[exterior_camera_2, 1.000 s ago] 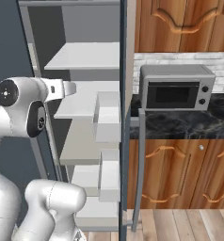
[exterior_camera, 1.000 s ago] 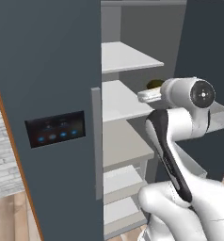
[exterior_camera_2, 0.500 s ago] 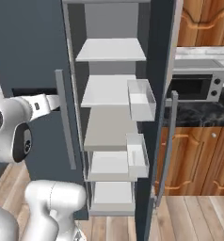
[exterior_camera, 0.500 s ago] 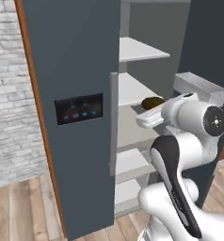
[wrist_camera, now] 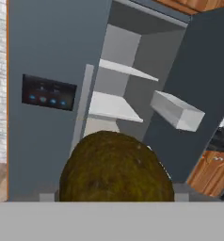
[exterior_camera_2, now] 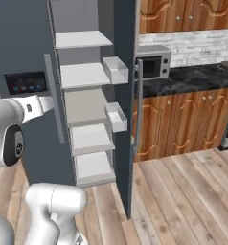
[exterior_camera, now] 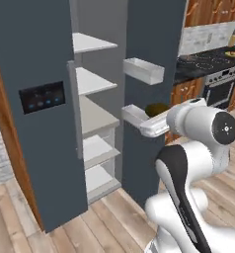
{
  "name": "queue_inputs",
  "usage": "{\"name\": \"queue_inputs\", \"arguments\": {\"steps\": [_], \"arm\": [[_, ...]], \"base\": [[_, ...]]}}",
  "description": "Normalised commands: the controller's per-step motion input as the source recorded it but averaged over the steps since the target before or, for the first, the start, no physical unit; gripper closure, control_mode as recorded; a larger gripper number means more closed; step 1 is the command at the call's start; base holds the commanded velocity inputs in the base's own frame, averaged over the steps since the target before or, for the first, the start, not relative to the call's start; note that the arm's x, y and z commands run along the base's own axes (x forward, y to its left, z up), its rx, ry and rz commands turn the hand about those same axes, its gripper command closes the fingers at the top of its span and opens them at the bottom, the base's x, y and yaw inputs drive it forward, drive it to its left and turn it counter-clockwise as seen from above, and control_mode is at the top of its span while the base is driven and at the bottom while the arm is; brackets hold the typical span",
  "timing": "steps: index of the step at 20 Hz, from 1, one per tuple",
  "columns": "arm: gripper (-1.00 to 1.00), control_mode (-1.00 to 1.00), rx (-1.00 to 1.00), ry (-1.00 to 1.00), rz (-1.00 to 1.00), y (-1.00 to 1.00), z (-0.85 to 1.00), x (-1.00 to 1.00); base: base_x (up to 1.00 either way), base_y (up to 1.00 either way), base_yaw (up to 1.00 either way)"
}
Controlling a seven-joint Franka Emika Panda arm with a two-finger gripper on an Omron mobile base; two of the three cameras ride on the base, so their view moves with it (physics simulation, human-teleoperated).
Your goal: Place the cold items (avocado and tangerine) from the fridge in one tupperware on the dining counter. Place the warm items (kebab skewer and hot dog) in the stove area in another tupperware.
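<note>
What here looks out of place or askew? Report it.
Nothing is spilled or damaged. The fridge door stands open, its shelves bare and level. The one oddity is the avocado, which sits right at the tool rather than on a shelf, so it appears gripped, outside the fridge.

Both base views look forward from behind the arm, sharing the open fridge (exterior_camera: pixel 95 123) at 12 o'clock. The hand view sits closer, facing its shelves (wrist_camera: pixel 111 106).
</note>
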Motion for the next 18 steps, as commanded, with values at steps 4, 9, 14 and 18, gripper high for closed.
{"name": "queue_inputs", "arguments": {"steps": [4, 9, 14, 18], "arm": [[1.0, 1.0, 0.0, 0.0, 0.0, 0.0, 0.0, 0.0], [1.0, 1.0, 0.0, 0.0, 0.0, 0.0, 0.0, 0.0], [1.0, 1.0, 0.0, 0.0, 0.0, 0.0, 0.0, 0.0], [1.0, 1.0, 0.0, 0.0, 0.0, 0.0, 0.0, 0.0]], "base": [[-0.92, -0.01, -0.89], [-0.8, -0.01, -0.97], [-0.75, -0.03, -0.99], [-0.32, -0.75, -0.68]]}}
